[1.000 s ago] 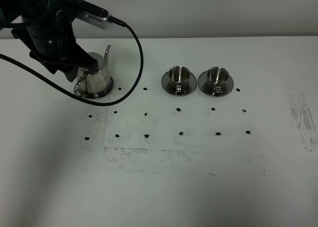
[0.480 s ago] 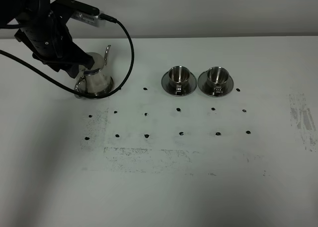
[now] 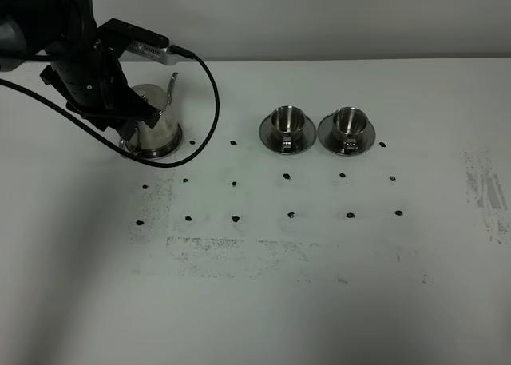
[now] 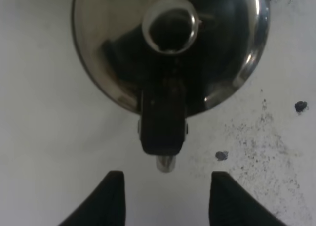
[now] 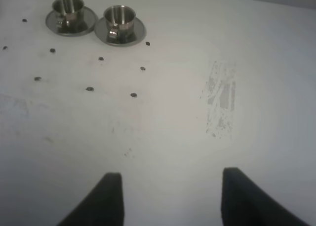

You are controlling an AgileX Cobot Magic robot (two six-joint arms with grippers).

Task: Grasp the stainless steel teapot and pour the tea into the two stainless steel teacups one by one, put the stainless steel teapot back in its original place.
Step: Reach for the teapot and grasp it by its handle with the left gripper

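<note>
The stainless steel teapot (image 3: 156,124) stands on its flat steel disc (image 3: 164,148) at the back left, spout pointing to the far side. In the left wrist view I look down on the teapot's lid knob (image 4: 170,30) and its loop handle (image 4: 163,119). My left gripper (image 4: 167,199) is open, with the handle just ahead of its fingertips and not between them. The two stainless steel teacups (image 3: 285,123) (image 3: 346,124) sit on saucers at the back middle, and also show in the right wrist view (image 5: 68,7) (image 5: 119,17). My right gripper (image 5: 173,199) is open and empty. No tea shows.
My left arm (image 3: 92,69) and its black cable (image 3: 209,117) hang over the teapot's handle side. Small black marks (image 3: 235,183) dot the white table (image 3: 319,285) in a grid in front of the teapot and cups. A scuffed patch (image 3: 487,189) lies at the right.
My left arm drew back to the left, then came right and lower again; it now covers the teapot's handle in the high view. The teapot and cups have not moved.
</note>
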